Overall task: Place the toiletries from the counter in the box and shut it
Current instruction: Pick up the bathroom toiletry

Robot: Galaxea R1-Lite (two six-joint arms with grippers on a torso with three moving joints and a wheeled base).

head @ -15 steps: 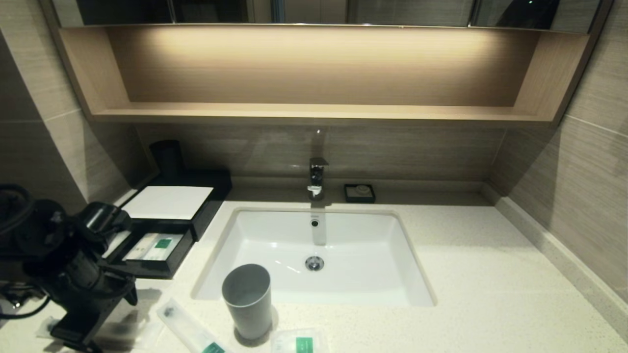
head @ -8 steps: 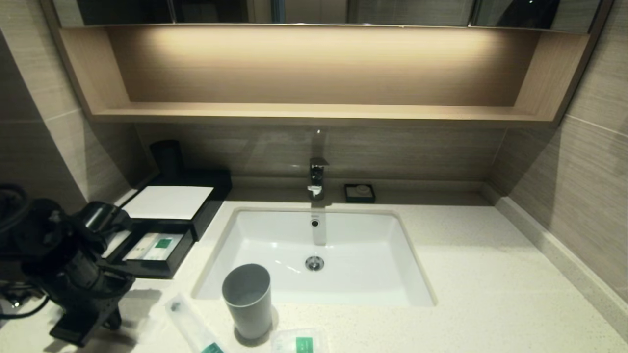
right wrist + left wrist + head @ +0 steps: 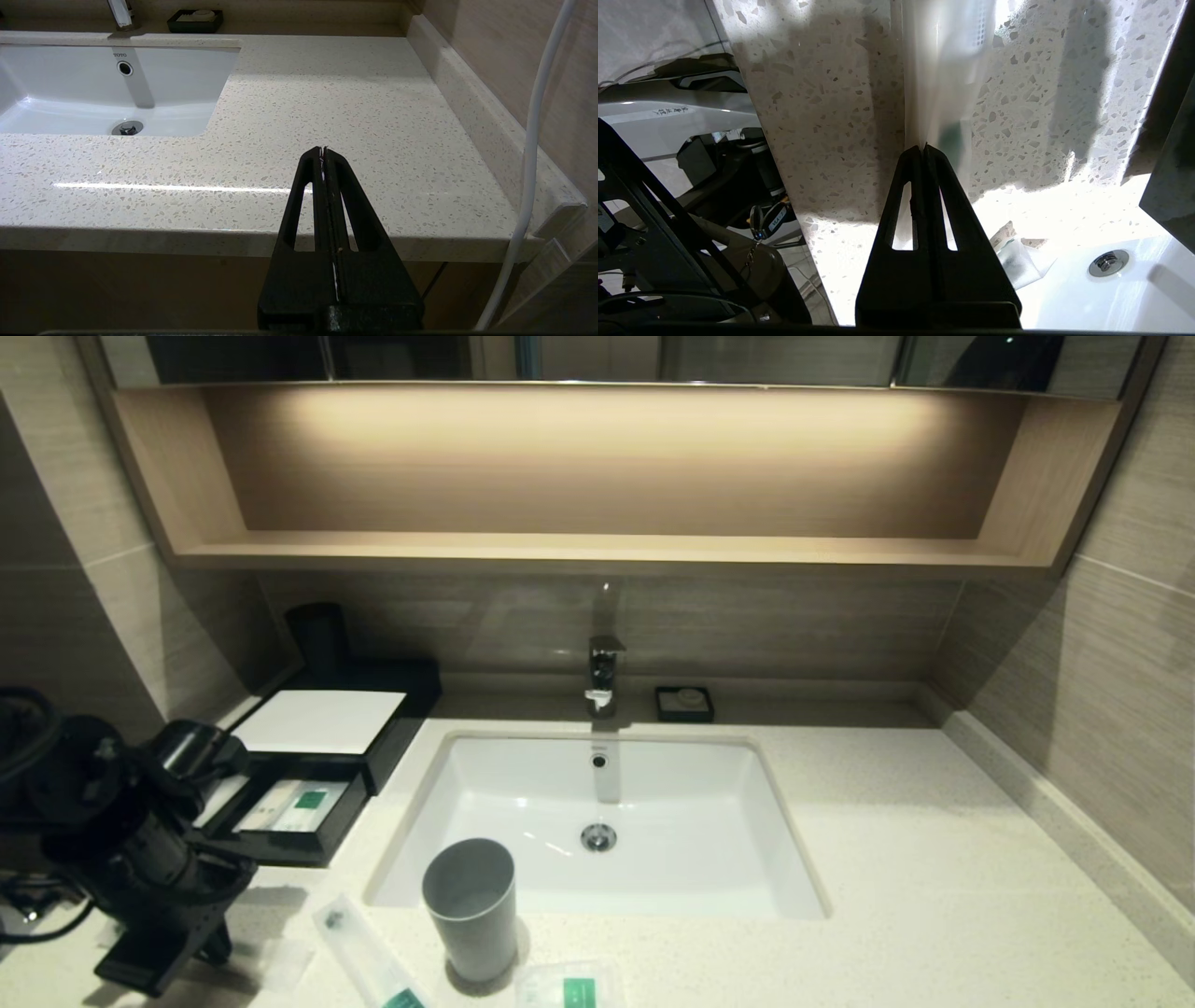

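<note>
The left gripper [image 3: 924, 148] was down at the near left corner of the desk [image 3: 915, 859], its jaws pressed together on the end of a long translucent packet [image 3: 941, 70]. The packet stretched straight away from the fingertips across the speckled stone, its green label just beyond the tips. In the head view that gripper [image 3: 210, 947] was largely hidden under the arm's own black body.

A second long packet [image 3: 364, 957] lay flat on the desk just to the right of the left gripper, slanting toward the near edge, with a grey cup [image 3: 471, 905] standing beyond it. Further right again, at the near edge, lay the small squarish packet [image 3: 571, 987] with its green label up.

The box [image 3: 322, 721] sat ahead of the left gripper, against the wall. Its drawer [image 3: 280, 840] was pulled out toward the gripper, and a green-labelled packet [image 3: 297, 803] lay inside.

The right gripper [image 3: 323, 150] hung well apart from all of this, beyond the desk's near right edge, jaws closed on nothing.
</note>
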